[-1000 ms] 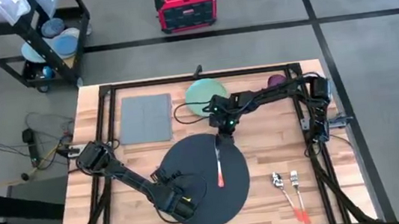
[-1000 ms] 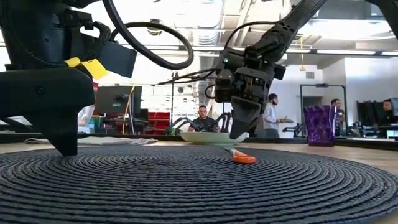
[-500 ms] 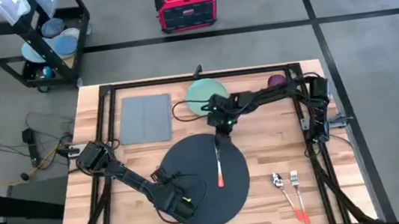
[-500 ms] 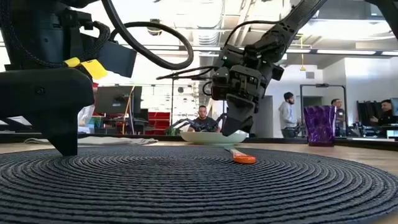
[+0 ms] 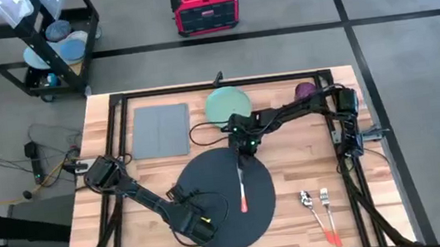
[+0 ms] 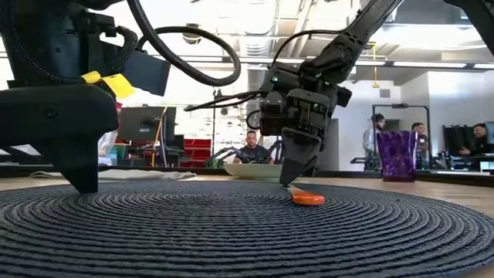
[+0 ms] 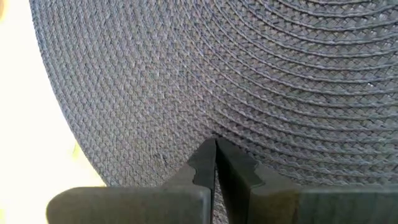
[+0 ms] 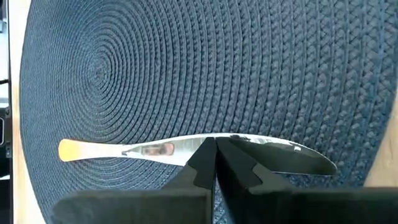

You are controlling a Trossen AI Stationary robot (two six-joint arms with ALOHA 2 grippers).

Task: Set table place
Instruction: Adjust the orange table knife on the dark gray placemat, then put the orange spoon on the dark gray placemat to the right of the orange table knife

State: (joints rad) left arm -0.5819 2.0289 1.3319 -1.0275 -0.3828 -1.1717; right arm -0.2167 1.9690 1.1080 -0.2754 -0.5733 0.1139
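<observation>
Near edge of the table (image 5: 290, 155), left of centre: left gripper (image 5: 201, 229) sits low on the near-left part of the place (image 5: 210, 183), the round dark woven mat. Left wrist view shows its fingers (image 7: 202, 167) pressed together with nothing between them, tips right at the mat weave. Near right, on bare wood beside the mat: a spoon (image 5: 305, 201) and a fork (image 5: 326, 200) with orange-red handles, side by side, clear of the mat.

Mat lies at table centre, slightly toward the near side. On its right half a knife (image 5: 242, 183) lies flat, orange handle (image 6: 307, 198) toward the near side, metal blade (image 8: 273, 152) toward the far side.

Right gripper (image 5: 243, 145) is at the far edge of the mat, over the blade end of the knife. Right wrist view: its fingers (image 8: 200, 163) closed together, tips just over the blade; can't tell if they touch it, not gripping it.

Far side: grey napkin (image 5: 159, 130) far left, pale green plate (image 5: 227, 104) at far centre just beyond the mat, purple cup (image 5: 305, 90) far right.
</observation>
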